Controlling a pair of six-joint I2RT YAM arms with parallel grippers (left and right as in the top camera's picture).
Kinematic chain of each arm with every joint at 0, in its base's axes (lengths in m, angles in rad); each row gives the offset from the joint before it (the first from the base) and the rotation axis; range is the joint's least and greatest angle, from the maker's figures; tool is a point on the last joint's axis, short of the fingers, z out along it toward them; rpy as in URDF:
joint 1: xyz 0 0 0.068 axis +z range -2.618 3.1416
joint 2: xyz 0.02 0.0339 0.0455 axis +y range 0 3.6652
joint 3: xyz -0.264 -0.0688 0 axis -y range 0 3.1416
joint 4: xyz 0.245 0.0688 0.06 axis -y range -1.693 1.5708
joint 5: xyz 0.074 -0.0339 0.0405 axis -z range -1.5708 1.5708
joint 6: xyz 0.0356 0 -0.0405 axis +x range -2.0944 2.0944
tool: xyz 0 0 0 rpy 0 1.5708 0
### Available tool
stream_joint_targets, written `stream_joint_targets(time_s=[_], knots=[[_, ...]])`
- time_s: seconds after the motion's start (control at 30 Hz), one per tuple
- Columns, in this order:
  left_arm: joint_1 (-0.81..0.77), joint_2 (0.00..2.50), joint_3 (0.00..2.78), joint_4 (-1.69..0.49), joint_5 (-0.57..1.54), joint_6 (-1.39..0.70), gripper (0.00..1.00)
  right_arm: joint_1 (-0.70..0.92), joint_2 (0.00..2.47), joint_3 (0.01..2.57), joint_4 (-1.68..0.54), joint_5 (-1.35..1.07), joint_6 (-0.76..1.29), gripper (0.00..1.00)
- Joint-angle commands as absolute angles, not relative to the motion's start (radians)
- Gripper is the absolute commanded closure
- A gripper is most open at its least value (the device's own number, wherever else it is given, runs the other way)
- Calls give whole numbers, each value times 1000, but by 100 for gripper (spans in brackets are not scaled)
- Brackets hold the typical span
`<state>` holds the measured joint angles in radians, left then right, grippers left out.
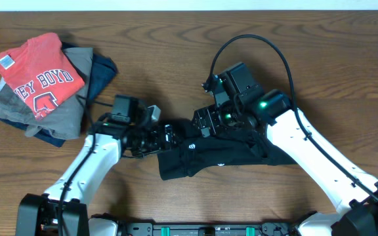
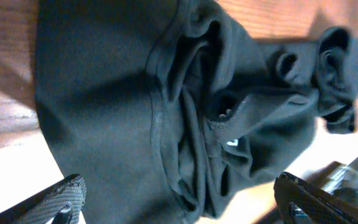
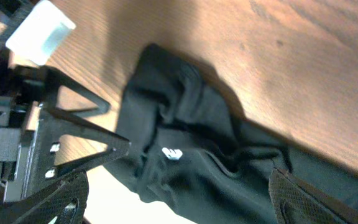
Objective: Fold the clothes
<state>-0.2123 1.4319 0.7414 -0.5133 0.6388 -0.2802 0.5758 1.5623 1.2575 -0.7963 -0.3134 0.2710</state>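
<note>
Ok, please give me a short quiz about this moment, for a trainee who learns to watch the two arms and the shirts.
1. True or false: the black T-shirt lies spread out flat on the table.
2. In the overhead view, where is the red T-shirt? A: top left, on top of the grey and navy garments. B: in the bottom right corner. C: in the middle, under the black T-shirt.
3. How do the jaws of the left gripper and the right gripper stand, and do they grip anything?
Key: 1 false, it is bunched and creased. 2 A. 3 both open, gripping nothing.
</note>
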Motion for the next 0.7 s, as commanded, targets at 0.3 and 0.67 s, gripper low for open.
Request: stream_joint_targets(time_s=[0.3, 0.67], knots=[[-359, 1587, 741, -343, 496, -368, 2, 553, 1566, 1261, -815, -258, 245, 4], [-453, 1713, 741, -278, 487, -429, 56, 511, 1559, 1261, -867, -187, 260, 8]])
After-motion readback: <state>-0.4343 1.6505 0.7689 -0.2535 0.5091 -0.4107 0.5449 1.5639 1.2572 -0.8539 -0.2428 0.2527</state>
